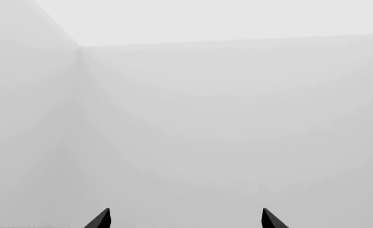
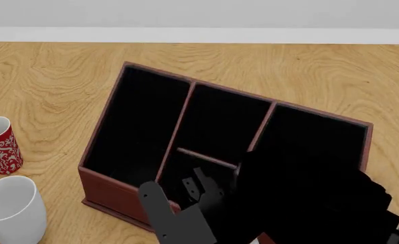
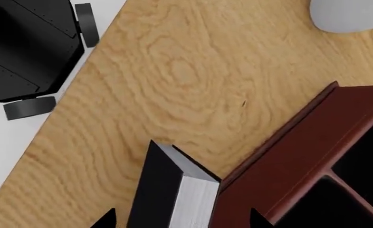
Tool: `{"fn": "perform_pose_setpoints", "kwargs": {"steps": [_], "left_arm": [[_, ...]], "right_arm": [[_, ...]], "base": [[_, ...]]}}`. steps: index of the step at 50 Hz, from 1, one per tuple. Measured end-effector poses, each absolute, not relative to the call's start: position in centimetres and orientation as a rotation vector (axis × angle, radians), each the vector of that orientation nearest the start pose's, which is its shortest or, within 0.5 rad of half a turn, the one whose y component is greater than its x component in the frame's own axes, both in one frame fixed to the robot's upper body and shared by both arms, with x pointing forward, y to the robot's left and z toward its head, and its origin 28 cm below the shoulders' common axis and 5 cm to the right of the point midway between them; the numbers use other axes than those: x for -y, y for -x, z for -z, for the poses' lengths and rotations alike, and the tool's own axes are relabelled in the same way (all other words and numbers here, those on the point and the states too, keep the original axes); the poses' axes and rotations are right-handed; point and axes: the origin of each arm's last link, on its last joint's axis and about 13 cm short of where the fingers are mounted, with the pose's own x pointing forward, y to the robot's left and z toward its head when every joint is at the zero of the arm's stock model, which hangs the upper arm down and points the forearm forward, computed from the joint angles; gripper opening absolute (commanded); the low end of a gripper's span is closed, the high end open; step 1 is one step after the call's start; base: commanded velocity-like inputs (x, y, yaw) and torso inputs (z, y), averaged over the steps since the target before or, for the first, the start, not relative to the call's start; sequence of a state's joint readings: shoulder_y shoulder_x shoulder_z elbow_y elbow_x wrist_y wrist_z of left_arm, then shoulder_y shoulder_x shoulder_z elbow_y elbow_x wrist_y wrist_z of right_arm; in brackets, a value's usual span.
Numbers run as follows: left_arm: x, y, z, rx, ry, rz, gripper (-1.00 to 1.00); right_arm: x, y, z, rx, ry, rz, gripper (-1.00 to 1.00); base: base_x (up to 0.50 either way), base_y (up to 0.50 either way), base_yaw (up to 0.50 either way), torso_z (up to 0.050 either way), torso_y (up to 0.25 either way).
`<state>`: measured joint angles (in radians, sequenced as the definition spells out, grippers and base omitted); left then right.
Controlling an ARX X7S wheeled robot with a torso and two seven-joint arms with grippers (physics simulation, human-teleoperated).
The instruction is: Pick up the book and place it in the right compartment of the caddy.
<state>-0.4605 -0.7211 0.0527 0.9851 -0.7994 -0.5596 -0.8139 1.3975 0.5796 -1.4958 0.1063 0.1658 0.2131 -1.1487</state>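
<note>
I have the book [image 3: 173, 194] between my open right fingers [image 3: 104, 219], not yet gripped, standing just outside the caddy [image 3: 288, 161] wall on the counter [image 3: 173, 71]. It isn't in the right compartment [image 2: 314, 137] yet; my arm hides it from the head view. Left fingers [image 1: 100, 219] spread, empty, facing wall.

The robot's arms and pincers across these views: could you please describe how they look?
The right arm is a bulky matte black mass of angular, faceted housings, with a flat dark grey bracket link bearing small bolt-like details. The left pincer shows only two slim, pointed black fingertips. The right pincer likewise shows black pointed tips. No cables, labels or markings are visible.
</note>
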Motion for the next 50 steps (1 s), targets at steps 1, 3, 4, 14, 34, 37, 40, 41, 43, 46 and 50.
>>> {"fn": "perform_pose_setpoints", "kwargs": {"steps": [1, 3, 4, 14, 34, 37, 40, 41, 43, 46, 50], "left_arm": [[-23.8, -17.8, -24.9, 0.629, -0.008, -0.119, 1.00], [-23.8, -17.8, -24.9, 0.628, -0.008, -0.120, 1.00], [-23.8, -17.8, -24.8, 0.627, -0.008, -0.120, 1.00], [-23.8, -17.8, -24.7, 0.624, -0.006, -0.122, 1.00], [-23.9, -18.0, -24.6, 0.620, -0.003, -0.125, 1.00], [-23.9, -18.0, -24.5, 0.619, -0.002, -0.125, 1.00], [-24.0, -18.1, -24.5, 0.618, -0.001, -0.125, 1.00], [-24.0, -18.1, -24.5, 0.617, -0.001, -0.124, 1.00], [-24.0, -18.1, -24.5, 0.617, 0.000, -0.124, 1.00], [-24.0, -18.1, -24.4, 0.616, 0.001, -0.124, 1.00], [-24.0, -18.1, -24.4, 0.615, 0.002, -0.124, 1.00]], "right_arm": [[9.7, -35.7, -22.6, -0.441, 1.398, -1.600, 1.00], [9.7, -35.8, -22.4, -0.450, 1.400, -1.596, 1.00], [9.8, -35.8, -22.3, -0.455, 1.401, -1.595, 1.00], [10.0, -36.1, -21.3, -0.509, 1.416, -1.579, 1.00], [10.0, -36.9, -19.6, -0.590, 1.452, -1.520, 1.00], [9.9, -37.0, -19.4, -0.600, 1.456, -1.509, 1.00], [9.9, -37.1, -19.2, -0.609, 1.459, -1.500, 1.00], [9.9, -37.1, -19.1, -0.612, 1.460, -1.497, 1.00], [9.9, -37.1, -19.0, -0.616, 1.460, -1.493, 1.00], [9.9, -37.2, -18.7, -0.622, 1.460, -1.489, 1.00], [9.8, -37.2, -18.4, -0.629, 1.457, -1.487, 1.00]], "base": [[0.00, 0.00, 0.00, 0.000, 0.000], [0.00, 0.00, 0.00, 0.000, 0.000], [0.00, 0.00, 0.00, 0.000, 0.000], [0.00, 0.00, 0.00, 0.000, 0.000], [0.00, 0.00, 0.00, 0.000, 0.000], [0.00, 0.00, 0.00, 0.000, 0.000], [0.00, 0.00, 0.00, 0.000, 0.000], [0.00, 0.00, 0.00, 0.000, 0.000], [0.00, 0.00, 0.00, 0.000, 0.000], [0.00, 0.00, 0.00, 0.000, 0.000], [0.00, 0.00, 0.00, 0.000, 0.000]]}}
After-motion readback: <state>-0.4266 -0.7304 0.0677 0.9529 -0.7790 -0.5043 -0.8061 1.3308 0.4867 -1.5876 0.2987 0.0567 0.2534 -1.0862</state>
